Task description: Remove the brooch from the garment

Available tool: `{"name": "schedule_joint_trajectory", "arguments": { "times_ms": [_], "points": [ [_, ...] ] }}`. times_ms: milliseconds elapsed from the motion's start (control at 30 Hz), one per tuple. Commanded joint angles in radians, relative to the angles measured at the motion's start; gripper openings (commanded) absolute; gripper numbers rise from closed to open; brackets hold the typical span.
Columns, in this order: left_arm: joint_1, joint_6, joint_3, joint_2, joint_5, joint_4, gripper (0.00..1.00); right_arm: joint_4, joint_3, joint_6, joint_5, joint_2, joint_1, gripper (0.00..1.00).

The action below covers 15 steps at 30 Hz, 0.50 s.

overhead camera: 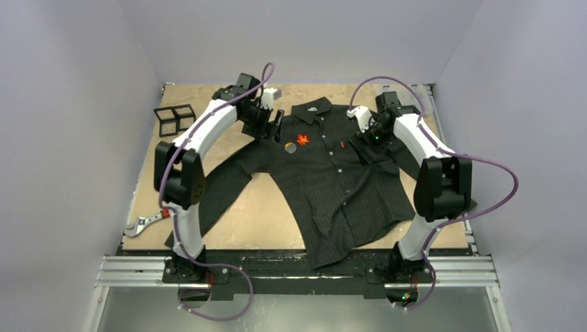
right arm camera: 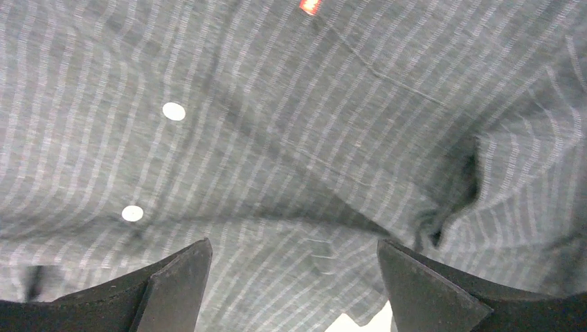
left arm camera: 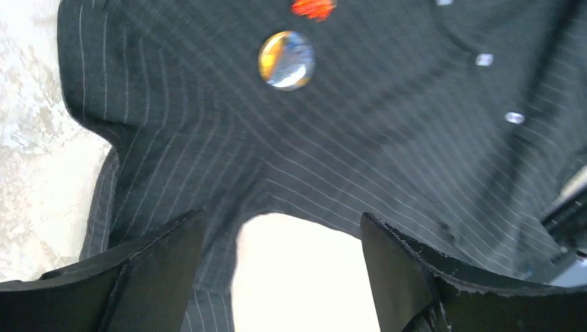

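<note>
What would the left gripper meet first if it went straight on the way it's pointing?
Probably the garment, its pinstriped cloth near the underarm, short of the round shiny brooch. The left gripper is open; depth is hard to judge.

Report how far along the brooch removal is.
Done: nothing yet; the round shiny pin and the orange pin both sit on the shirt. In hand: the left end effector hangs open over the shirt's underarm, near the round pin; the right end effector hangs open over the button front. Left: grip the brooch, unfasten it, lift it clear.
</note>
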Motion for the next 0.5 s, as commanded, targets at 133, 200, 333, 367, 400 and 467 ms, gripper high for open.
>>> {"name": "schedule_joint_trajectory", "arguments": {
  "times_ms": [133,200,333,367,400,467],
  "points": [
    [0.09,-0.155,-0.039,0.124,-0.122,0.032,0.83,0.017,0.057,0.172,-0.142,-0.013,0.114,0.93],
    [0.1,-0.168,-0.047,0.132,-0.138,0.002,0.82,0.033,0.079,0.203,-0.154,0.0,0.138,0.93],
    [0.107,-0.182,-0.136,0.113,-0.135,-0.052,0.81,0.051,0.156,0.301,-0.201,0.054,0.146,0.93],
    [0.112,-0.188,-0.18,0.089,-0.136,-0.04,0.81,0.08,0.162,0.33,-0.211,0.056,0.148,0.93],
    [0.121,-0.198,-0.23,0.065,-0.143,-0.032,0.81,0.135,0.156,0.378,-0.212,0.051,0.155,0.95],
    [0.151,-0.213,-0.332,0.004,-0.129,0.0,0.81,0.249,0.142,0.49,-0.218,0.043,0.167,0.98]
  ]
}}
